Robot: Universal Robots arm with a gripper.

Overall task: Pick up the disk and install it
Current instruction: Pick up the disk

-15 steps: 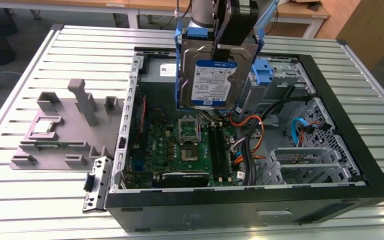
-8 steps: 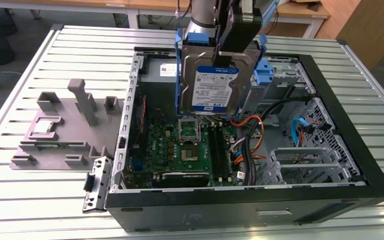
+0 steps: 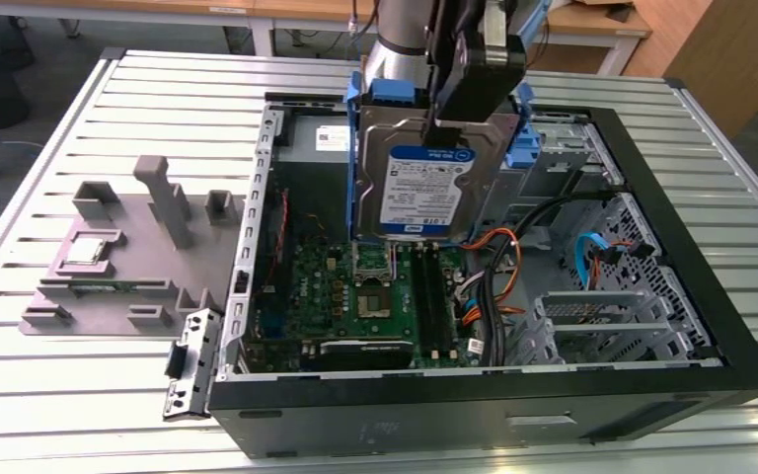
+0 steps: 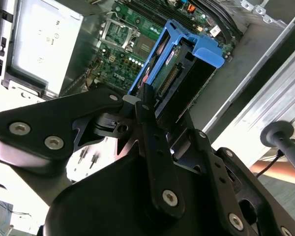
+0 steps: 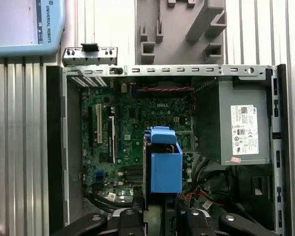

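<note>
The disk (image 3: 418, 183) is a silver hard drive with a white-and-blue label in a blue plastic carrier. It hangs upright over the open computer case (image 3: 695, 296), above the motherboard (image 3: 366, 291). My gripper (image 3: 448, 126) is shut on its upper edge, the black fingers clamping both faces. In the second wrist view the fingers (image 4: 146, 101) pinch the disk (image 4: 184, 61) edge-on. In the first wrist view the disk's blue carrier (image 5: 165, 164) sits between the fingertips of the gripper (image 5: 160, 200).
A grey fixture block (image 3: 129, 257) holding a small silver chip (image 3: 86, 249) lies at the exterior view's left. A loose metal bracket (image 3: 189, 360) rests beside the case. Inside are the power supply (image 5: 241, 125), orange and blue cables (image 3: 590, 257) and a metal drive cage (image 3: 610, 321).
</note>
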